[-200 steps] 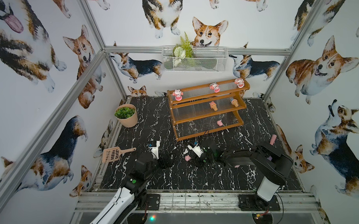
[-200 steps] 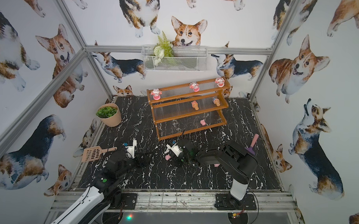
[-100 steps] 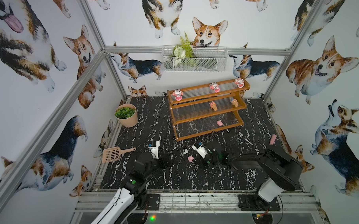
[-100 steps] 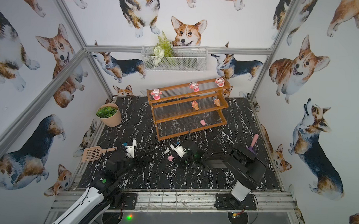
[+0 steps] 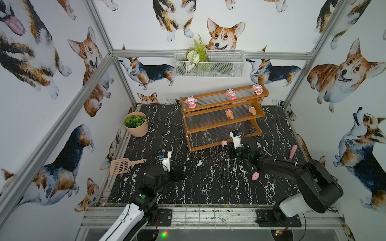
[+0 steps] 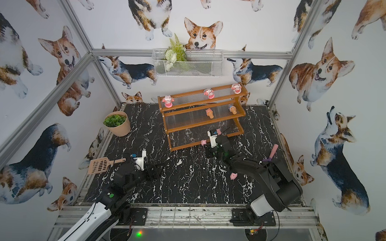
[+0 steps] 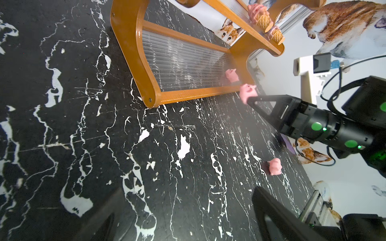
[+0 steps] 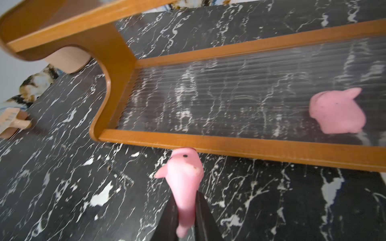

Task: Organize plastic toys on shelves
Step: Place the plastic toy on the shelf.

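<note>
Pink pig (image 8: 183, 177) sits clamped in the right gripper (image 8: 186, 201) just before the shelves' (image 7: 188, 96) bottom tier, which holds another pig (image 8: 336, 112). Left gripper (image 7: 186, 194) gapes wide, its fingers (image 7: 275, 215) only partly in view.

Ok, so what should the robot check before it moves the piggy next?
1. Grip: right gripper shut on held pig: ok.
2. Held pig over bottom shelf: not ok, it is in front of the shelf's edge.
3. Room on that shelf: ok, only one shelf pig sits there, off to the side.
4. High enough to clear the edge: cannot tell.
5. Left gripper out of the way: ok, open and apart from the shelf.
6. All pigs shelved: not ok, table pig lies on the table.
</note>
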Robot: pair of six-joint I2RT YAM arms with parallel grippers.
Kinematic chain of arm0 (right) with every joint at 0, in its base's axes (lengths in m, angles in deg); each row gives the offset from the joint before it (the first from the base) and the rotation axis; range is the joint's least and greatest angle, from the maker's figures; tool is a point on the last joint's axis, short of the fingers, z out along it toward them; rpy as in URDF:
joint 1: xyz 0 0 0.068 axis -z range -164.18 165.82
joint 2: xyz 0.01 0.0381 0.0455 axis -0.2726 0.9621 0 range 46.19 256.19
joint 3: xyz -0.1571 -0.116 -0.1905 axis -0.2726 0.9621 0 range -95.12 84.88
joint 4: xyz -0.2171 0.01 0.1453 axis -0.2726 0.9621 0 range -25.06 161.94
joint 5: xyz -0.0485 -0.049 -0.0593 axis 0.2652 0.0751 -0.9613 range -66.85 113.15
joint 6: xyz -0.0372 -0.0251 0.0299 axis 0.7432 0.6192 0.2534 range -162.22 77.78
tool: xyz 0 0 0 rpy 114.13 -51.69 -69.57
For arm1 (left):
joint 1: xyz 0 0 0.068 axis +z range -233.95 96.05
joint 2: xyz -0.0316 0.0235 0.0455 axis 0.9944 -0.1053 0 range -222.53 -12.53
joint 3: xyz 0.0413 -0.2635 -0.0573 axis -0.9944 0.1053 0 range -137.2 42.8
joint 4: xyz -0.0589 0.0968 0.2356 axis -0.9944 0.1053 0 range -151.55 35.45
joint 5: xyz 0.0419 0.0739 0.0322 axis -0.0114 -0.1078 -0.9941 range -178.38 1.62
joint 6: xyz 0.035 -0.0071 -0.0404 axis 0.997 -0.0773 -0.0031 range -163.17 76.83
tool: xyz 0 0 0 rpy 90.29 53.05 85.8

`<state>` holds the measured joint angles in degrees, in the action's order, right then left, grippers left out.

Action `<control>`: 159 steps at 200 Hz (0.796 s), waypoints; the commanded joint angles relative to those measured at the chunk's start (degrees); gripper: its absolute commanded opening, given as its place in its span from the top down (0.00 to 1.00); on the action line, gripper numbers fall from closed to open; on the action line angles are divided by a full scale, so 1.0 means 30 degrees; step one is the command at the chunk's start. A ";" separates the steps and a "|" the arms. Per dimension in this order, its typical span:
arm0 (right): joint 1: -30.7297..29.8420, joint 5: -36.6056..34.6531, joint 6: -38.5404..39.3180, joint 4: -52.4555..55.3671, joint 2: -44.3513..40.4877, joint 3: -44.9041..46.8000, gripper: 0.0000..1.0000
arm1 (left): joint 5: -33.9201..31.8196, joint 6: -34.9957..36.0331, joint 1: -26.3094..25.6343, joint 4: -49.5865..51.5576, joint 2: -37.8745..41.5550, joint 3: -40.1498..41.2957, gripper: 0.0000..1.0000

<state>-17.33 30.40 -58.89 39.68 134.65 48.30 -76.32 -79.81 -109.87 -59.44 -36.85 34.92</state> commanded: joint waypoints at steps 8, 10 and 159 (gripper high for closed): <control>0.0351 -0.1302 -0.1139 -0.0241 0.1683 -0.1400 0.81 | 0.0200 -0.0117 0.0024 -0.0345 0.0274 0.0031 0.01; 0.0340 -0.1375 -0.1172 -0.0206 0.1844 -0.1511 0.82 | 0.0201 -0.0104 0.0024 -0.0328 0.0281 0.0022 0.01; 0.0059 -0.2047 -0.2580 -0.0107 0.6509 -0.4929 0.78 | 0.0270 -0.0004 0.0024 -0.0527 0.0019 -0.0037 0.01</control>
<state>-16.65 24.74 -65.03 39.64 153.14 34.40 -75.91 -79.83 -109.87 -59.31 -36.67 34.94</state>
